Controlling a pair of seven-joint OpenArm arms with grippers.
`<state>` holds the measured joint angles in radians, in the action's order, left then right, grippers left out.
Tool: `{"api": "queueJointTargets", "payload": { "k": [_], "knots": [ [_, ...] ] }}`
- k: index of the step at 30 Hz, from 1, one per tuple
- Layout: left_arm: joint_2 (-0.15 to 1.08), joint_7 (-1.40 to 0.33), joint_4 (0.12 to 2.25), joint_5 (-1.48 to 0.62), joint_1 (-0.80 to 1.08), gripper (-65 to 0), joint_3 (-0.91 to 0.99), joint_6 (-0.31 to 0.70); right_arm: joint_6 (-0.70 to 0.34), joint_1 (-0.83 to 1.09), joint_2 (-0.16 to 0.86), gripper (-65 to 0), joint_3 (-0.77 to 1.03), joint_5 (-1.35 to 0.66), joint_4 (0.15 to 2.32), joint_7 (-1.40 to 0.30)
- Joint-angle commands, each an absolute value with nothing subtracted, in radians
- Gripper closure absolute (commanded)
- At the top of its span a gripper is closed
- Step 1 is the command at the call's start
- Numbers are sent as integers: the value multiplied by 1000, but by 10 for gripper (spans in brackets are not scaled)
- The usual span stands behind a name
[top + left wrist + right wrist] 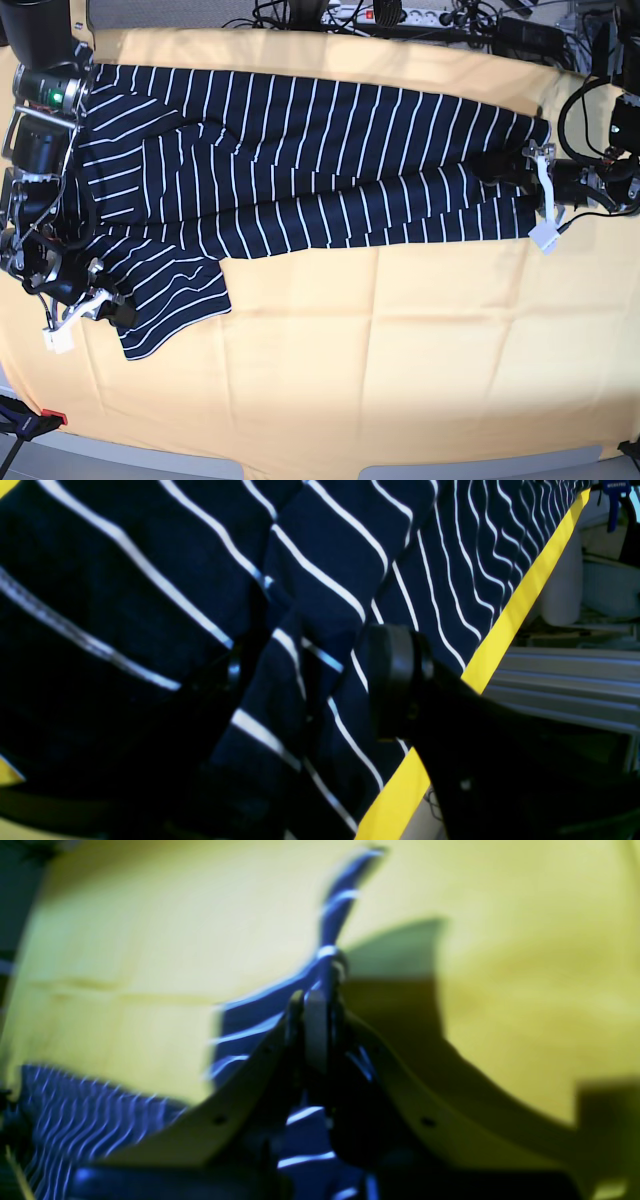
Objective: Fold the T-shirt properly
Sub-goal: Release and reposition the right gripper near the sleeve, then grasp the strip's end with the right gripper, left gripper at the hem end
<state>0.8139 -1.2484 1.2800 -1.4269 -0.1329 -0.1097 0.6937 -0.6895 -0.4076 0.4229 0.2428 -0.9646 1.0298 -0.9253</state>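
Across the yellow worktop (400,340) our T-shirt (320,170) lies stretched sideways, already doubled lengthwise, one sleeve (170,300) spilling toward the near edge. Our right gripper (320,1005) is clamped on that sleeve's edge, while our left gripper (545,205) stands apart over the hem end. We judge the sleeve fold is in hand; next we must carry it inward onto the body.

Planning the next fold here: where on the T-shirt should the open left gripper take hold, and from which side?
Best bet: the T-shirt's end edge beside the left gripper, approached from that table end. The fabric lies flat there, with the edge near the open jaws, so one finger could slide under it.
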Motion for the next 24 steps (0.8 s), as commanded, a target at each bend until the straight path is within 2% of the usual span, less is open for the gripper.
{"api": "queueJointTargets", "payload": {
  "k": [1,6,10,15,24],
  "knots": [
    [834,-1256,1287,-1427,-142,-327,-104,698,-698,-401,450,0,248,-1018,1108,-933],
    [834,-1256,1287,-1460,-145,-327,-104,698,-698,-175,496,0,249,-1097,1477,-966],
    [834,-1257,1287,-1473,-150,-327,-102,698,-698,-8,548,0,249,-1100,1689,-966],
    [834,-1257,1287,-1475,-150,-327,-102,698,-698,143,627,0,249,-1101,1840,-974],
    [834,-1256,1287,-1476,-150,-327,-102,698,-698,303,741,0,249,-1155,1980,-1044]
  ]
}}
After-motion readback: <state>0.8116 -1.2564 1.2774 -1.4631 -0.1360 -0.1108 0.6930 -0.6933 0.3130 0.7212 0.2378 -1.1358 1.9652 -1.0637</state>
